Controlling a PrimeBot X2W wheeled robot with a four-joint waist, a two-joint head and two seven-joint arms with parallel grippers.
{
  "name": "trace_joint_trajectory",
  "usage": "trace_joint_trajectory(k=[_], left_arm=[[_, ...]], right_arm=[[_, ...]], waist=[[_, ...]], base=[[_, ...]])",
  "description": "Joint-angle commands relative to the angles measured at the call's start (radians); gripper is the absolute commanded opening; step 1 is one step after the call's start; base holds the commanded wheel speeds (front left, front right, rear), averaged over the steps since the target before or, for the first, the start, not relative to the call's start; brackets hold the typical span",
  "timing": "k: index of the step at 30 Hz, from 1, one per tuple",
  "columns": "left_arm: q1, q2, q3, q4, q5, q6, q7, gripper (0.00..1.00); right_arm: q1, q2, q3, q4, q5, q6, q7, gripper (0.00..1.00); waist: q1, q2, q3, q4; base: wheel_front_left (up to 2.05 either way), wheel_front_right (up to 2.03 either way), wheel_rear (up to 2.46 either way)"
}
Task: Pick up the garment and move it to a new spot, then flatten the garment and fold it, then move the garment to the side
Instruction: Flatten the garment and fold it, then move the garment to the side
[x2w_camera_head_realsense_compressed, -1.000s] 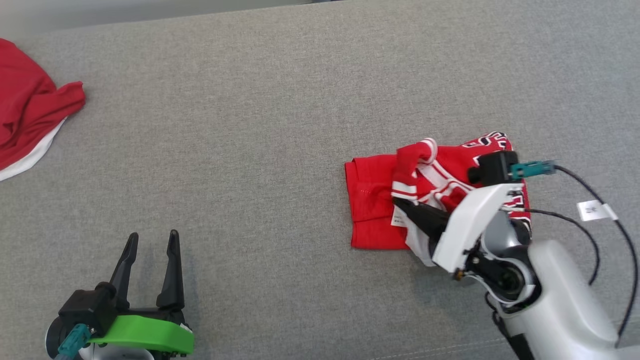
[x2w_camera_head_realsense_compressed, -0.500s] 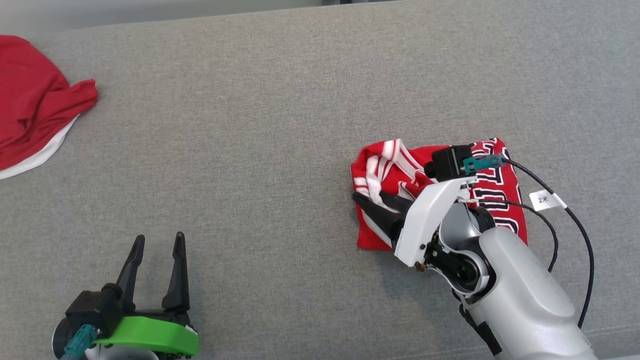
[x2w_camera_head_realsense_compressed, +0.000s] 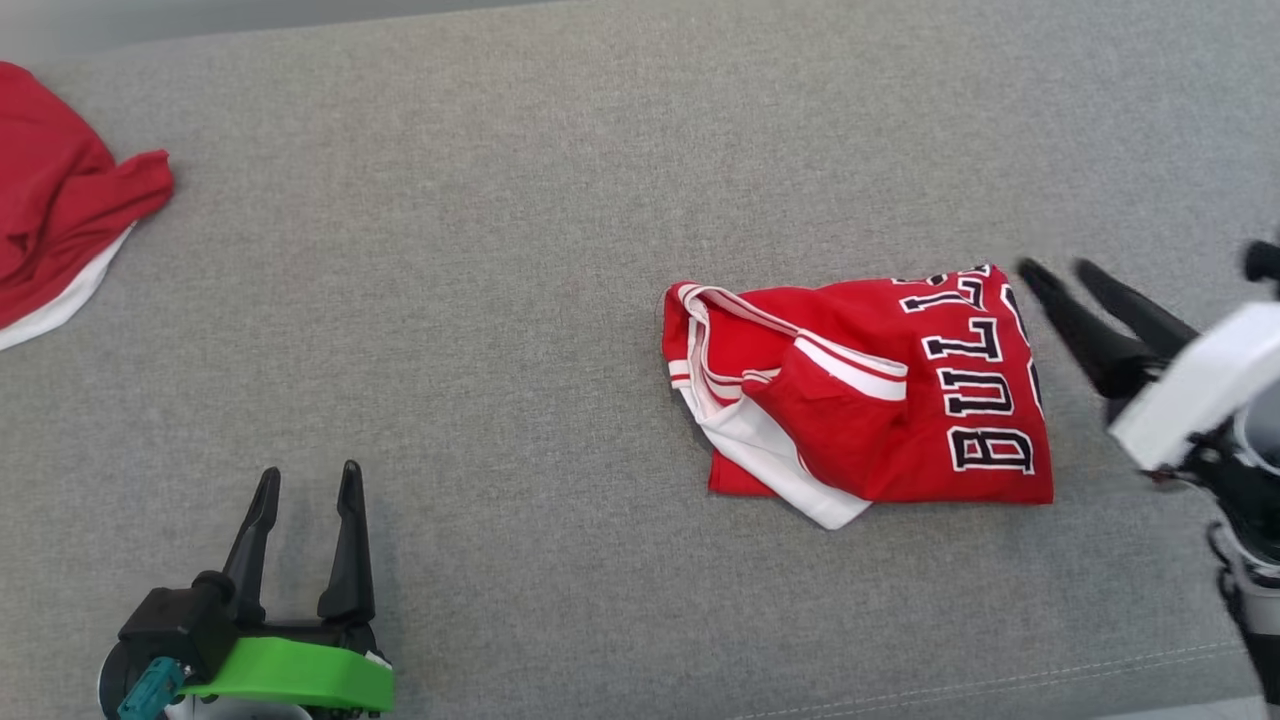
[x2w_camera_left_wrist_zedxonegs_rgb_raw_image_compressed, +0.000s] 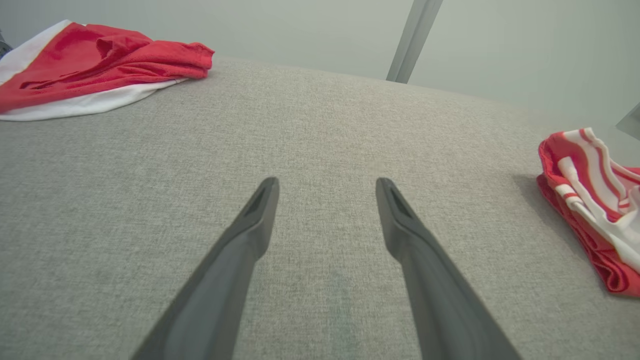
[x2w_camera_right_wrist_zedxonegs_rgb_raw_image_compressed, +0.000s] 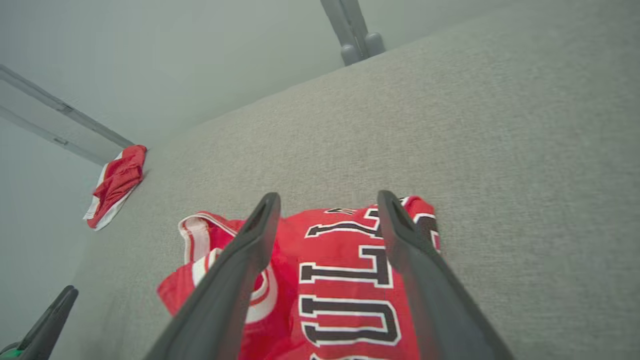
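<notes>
The folded jersey (x2w_camera_head_realsense_compressed: 880, 420) looked soft, light and floppy, best pinched at its banded edge; right gripper (x2w_camera_head_realsense_compressed: 1057, 268) and left gripper (x2w_camera_head_realsense_compressed: 308, 470) gaped wide, empty

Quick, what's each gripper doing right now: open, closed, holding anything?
Left gripper: open, holding nothing.
Right gripper: open, holding nothing, by the right edge of the red Bulls jersey.
</notes>
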Motion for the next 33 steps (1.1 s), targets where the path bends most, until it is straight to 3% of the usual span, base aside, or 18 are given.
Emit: trace_joint_trajectory(k=[1,4,9,23,24,33], left_arm=[[-0.004,0.000,0.000,-0.004,0.009,-0.003,-0.002,1.00],[-0.020,-0.001,0.000,-0.004,0.013,-0.008,-0.002,1.00],[-0.036,-0.002,-0.001,0.003,0.018,-0.014,-0.002,1.00],[-0.069,-0.014,-0.007,0.023,0.025,-0.028,-0.002,1.00],[-0.068,-0.018,-0.007,0.024,0.027,-0.028,-0.002,1.00],[-0.045,-0.024,0.019,0.024,0.032,-0.034,-0.002,1.00]], right_arm=[[0.026,-0.011,-0.036,0.007,-0.003,0.001,0.023,1.00],[0.071,-0.051,-0.107,0.049,-0.029,0.001,0.075,1.00],[0.074,-0.041,-0.148,0.123,-0.017,0.001,0.108,1.00],[-0.056,-0.033,-0.055,0.342,0.010,0.001,0.137,0.99],[-0.072,-0.027,-0.035,0.353,0.028,0.001,0.133,0.00],[-0.100,-0.100,0.030,0.256,0.132,0.001,0.111,0.00]], waist=[[0.0000,-0.0001,0.018,-0.003],[0.0000,-0.0001,0.038,-0.004],[0.0000,-0.0001,0.062,-0.007],[0.0000,-0.0001,0.076,0.025],[0.0000,-0.0001,0.074,0.029],[0.0000,-0.0001,0.052,0.003]], base=[[0.00,0.00,0.00],[0.00,0.00,0.00],[0.00,0.00,0.00],[0.00,0.00,0.00],[0.00,0.00,0.00],[0.00,0.00,0.00]])
